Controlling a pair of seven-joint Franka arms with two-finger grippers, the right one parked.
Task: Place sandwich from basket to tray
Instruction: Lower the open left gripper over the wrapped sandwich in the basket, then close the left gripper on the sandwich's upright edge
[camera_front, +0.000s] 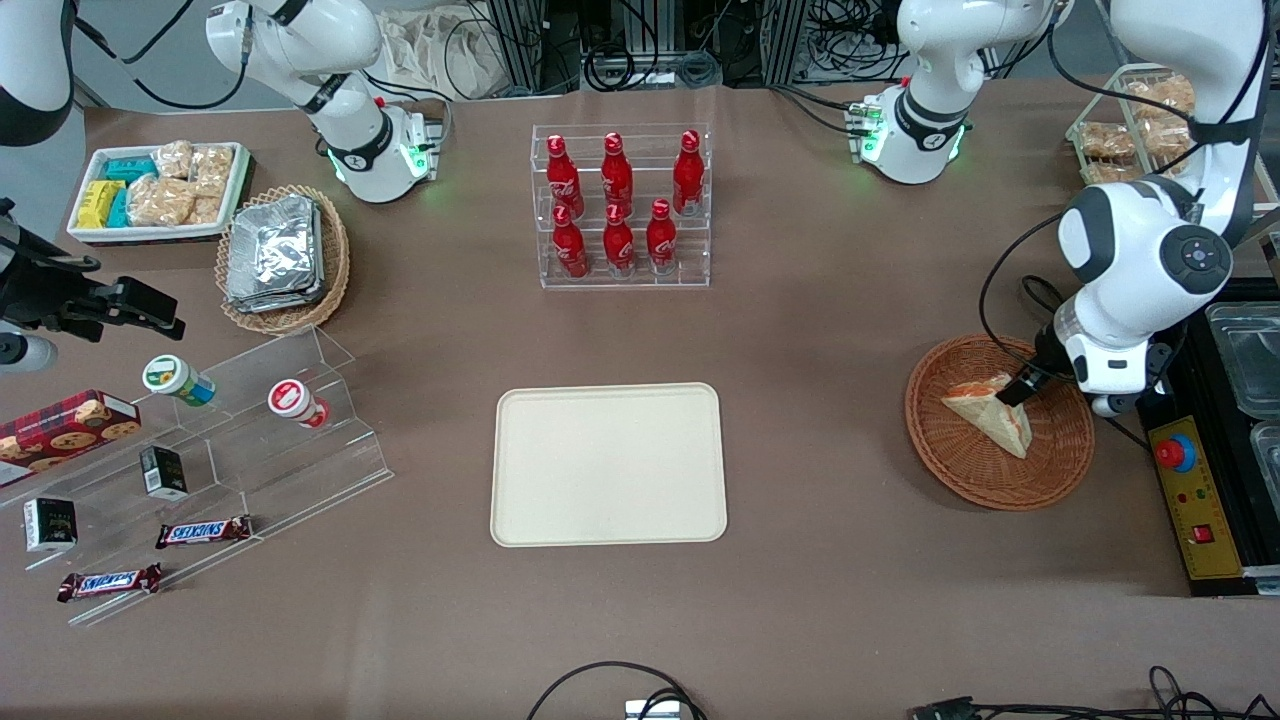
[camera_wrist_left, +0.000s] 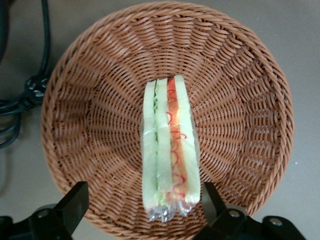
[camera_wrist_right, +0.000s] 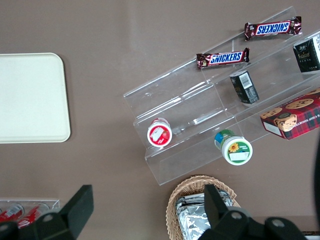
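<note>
Your gripper (camera_front: 1018, 386) sits low over the basket (camera_front: 975, 470) at the working arm's end of the table, its fingers (camera_wrist_left: 76, 199) spread apart and holding nothing. In the wrist view you see one finger on each side of the sandwich (camera_wrist_left: 170, 150), with a gap between each finger and the bread; the wrapped end of the wedge lies between them. The sandwich (camera_front: 995, 410) lies in the basket (camera_wrist_left: 90, 90), standing on edge so that its layers face up: pale bread, a green strip and a red-orange strip running its length. It is in clear film, gathered at the end nearest the fingers. From the front you find the gripper's dark tip just beside the upper corner of the wedge; whether it touches you cannot tell. The tray (camera_front: 608, 465) lies flat at mid-table, well apart from the basket and nearer the front camera than the bottle rack (camera_front: 622, 205), which holds six red bottles. Toward the parked arm's end you have a clear stepped stand (camera_front: 230, 440) with two small tubs, two dark boxes and chocolate bars, a tan basket of foil packets (camera_front: 282, 258) and a white bin of snacks (camera_front: 155, 190). A black cable (camera_wrist_left: 20, 95) lies on the table beside the basket.
</note>
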